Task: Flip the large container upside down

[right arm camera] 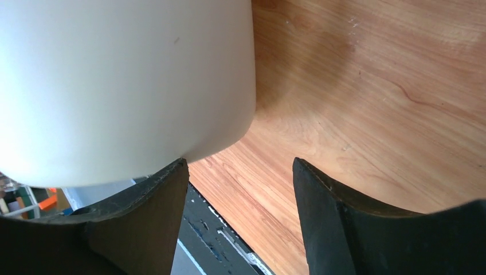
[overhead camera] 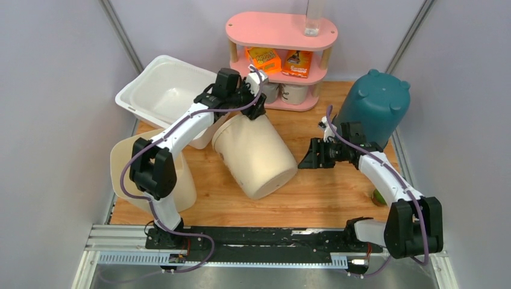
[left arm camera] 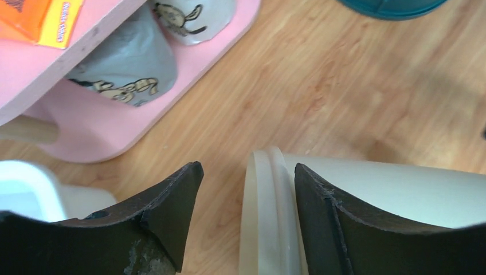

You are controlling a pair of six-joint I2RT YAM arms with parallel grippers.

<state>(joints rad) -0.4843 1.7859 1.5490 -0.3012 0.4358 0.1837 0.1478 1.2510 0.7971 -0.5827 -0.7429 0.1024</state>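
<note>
Wooden table (overhead camera: 337, 198) from above, cream container (overhead camera: 256, 156) tipped on its side at centre, mouth toward the far left. Left gripper (overhead camera: 256, 107) at that mouth, right gripper (overhead camera: 310, 158) just right of the base. Left wrist: jaws apart, straddling the rim (left arm camera: 266, 217) (not yet pinched). Right wrist: jaws wide, holding nothing. Likely light, stiff, slick plastic; best taken by the rim.

I have my left arm (overhead camera: 181, 127) stretched toward the far edge of the desk (overhead camera: 319, 201), left gripper (left arm camera: 248, 167) with jaws parted. My right arm (overhead camera: 382, 171) bends in from the right edge, right gripper (right arm camera: 239, 162) spread wide too.
</note>
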